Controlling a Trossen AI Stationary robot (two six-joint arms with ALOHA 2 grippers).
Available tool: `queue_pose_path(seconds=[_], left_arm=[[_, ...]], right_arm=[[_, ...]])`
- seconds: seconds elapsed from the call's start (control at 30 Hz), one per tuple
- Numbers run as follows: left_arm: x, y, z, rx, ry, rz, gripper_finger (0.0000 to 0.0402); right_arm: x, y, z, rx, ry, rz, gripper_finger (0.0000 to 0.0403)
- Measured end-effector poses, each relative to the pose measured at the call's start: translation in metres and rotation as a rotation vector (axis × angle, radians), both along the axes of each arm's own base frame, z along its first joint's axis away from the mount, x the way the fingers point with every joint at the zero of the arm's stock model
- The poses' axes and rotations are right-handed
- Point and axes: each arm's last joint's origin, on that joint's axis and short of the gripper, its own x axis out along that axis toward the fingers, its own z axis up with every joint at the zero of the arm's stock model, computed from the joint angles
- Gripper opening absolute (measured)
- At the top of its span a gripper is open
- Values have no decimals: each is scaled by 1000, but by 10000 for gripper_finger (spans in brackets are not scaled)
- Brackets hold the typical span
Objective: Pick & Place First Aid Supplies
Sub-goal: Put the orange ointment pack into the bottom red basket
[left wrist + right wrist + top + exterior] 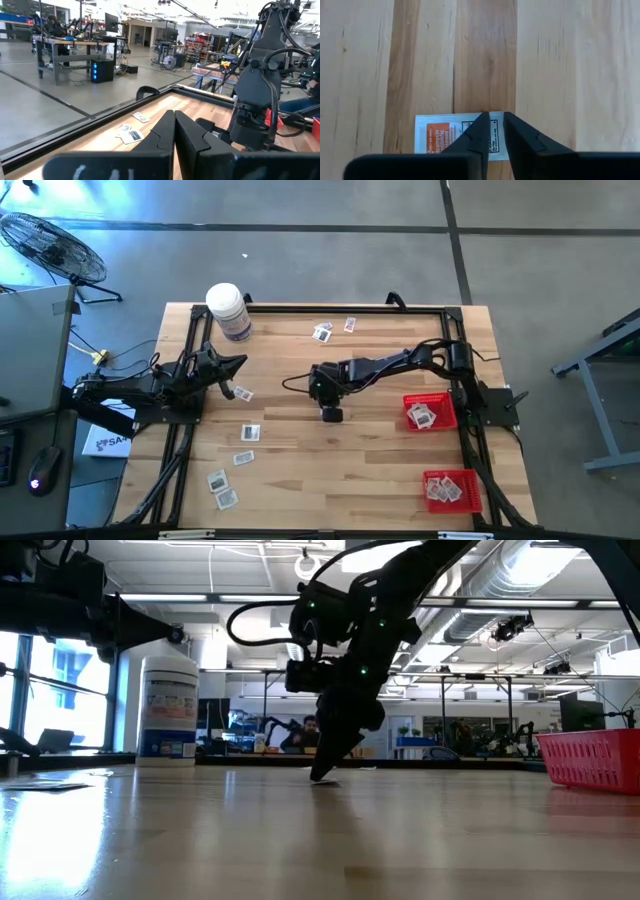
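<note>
On the wooden table (330, 470), toward its middle, the right gripper (492, 132) was lowered, its fingers pinched on an antibiotic ointment packet (440, 137) lying flat. Near the table's left edge, the left gripper (174, 131) was held pressed together.

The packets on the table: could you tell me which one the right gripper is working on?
The orange-printed packet at mid-table, directly under the right gripper, whose fingertips straddle its edge. The other loose packets lie apart, near the bottle or the left arm's side.
</note>
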Motion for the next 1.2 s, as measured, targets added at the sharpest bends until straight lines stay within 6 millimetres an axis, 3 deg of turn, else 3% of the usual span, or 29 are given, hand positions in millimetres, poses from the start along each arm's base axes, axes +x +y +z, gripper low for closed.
queue_pose_path(seconds=[0.23, 0.67, 0.97, 1.2], left_arm=[[0, 0, 0, 0, -1, 0, 0], [0, 0, 0, 0, 0, 0, 0], [0, 0, 0, 15, 13, 4, 0], [0, 0, 0, 17, 14, 4, 0]], right_arm=[[-1, -1, 0, -23, 7, 18, 4], [0, 0, 4, -47, -11, -16, 1], [-7, 10, 40, -28, -77, -22, 0], [-16, 30, 72, 94, -124, -10, 0]])
